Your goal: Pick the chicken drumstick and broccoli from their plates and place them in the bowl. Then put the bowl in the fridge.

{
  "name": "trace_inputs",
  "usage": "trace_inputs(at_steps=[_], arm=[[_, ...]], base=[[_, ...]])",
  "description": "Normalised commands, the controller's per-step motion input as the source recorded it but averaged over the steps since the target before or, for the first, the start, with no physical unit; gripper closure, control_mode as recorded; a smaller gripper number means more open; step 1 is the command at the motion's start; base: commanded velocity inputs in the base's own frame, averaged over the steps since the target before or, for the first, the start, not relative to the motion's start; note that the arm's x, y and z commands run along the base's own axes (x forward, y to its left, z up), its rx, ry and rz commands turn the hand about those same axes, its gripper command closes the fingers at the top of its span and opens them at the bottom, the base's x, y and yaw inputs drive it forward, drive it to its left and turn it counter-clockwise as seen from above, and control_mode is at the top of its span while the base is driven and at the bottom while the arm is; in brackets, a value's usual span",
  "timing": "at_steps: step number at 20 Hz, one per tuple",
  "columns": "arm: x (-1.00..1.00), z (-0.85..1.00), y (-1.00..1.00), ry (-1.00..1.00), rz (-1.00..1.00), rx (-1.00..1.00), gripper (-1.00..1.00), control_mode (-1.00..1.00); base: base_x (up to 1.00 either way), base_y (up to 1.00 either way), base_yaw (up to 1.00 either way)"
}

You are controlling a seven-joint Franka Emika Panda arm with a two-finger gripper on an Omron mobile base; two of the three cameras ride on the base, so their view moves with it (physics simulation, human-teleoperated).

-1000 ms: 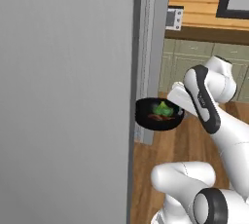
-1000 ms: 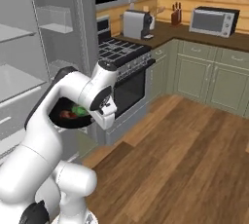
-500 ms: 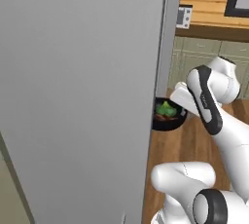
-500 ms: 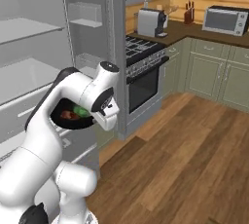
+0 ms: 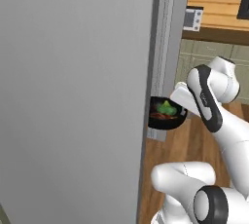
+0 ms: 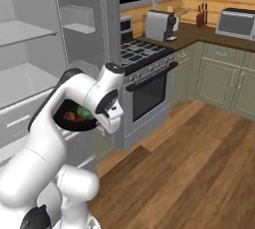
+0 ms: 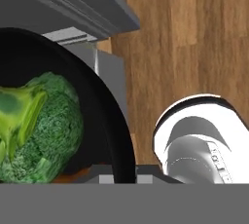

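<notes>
The glossy black bowl (image 5: 166, 120) hangs in the air beside the edge of the fridge door (image 5: 73, 96). My gripper (image 5: 179, 102) is shut on its rim. Inside lie the green broccoli (image 5: 167, 107) and the reddish-brown chicken drumstick (image 5: 157, 116). From the right, the bowl (image 6: 69, 123) sits in front of the open fridge's pale shelves (image 6: 25, 81), with the broccoli (image 6: 86, 114) and drumstick (image 6: 71, 116) in it. Close up, the broccoli (image 7: 44, 125) fills part of the bowl (image 7: 116, 135), whose rim is pinched at my gripper (image 7: 124, 173).
The tall grey fridge door stands close at the left. To the right are a stove with an oven (image 6: 147, 81), a coffee machine (image 6: 159, 24), a microwave (image 6: 238, 23) and green cabinets (image 6: 219, 78). Wooden floor (image 6: 199, 163) stretches out on the right.
Both base views have shifted, so the camera has moved: the fridge door looms larger and the open shelves lie closer. The bowl stays held with its food inside.
</notes>
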Motion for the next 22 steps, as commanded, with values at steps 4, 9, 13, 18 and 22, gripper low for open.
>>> trace_inputs(at_steps=[4, 9, 13, 18, 22], arm=[[0.00, 0.00, 0.00, 0.00, 0.00, 0.00, 1.00, 1.00], [0.00, 0.00, 0.00, 0.00, 0.00, 0.00, 1.00, 1.00], [0.00, 0.00, 0.00, 0.00, 0.00, 0.00, 1.00, 1.00], [0.00, 0.00, 0.00, 0.00, 0.00, 0.00, 1.00, 1.00], [0.00, 0.00, 0.00, 0.00, 0.00, 0.00, 1.00, 1.00]], base=[[-0.51, 0.23, 0.25], [0.14, -0.01, 0.29], [-0.08, -0.09, 0.32], [0.23, -0.13, 0.31], [0.54, -0.39, 0.21]])
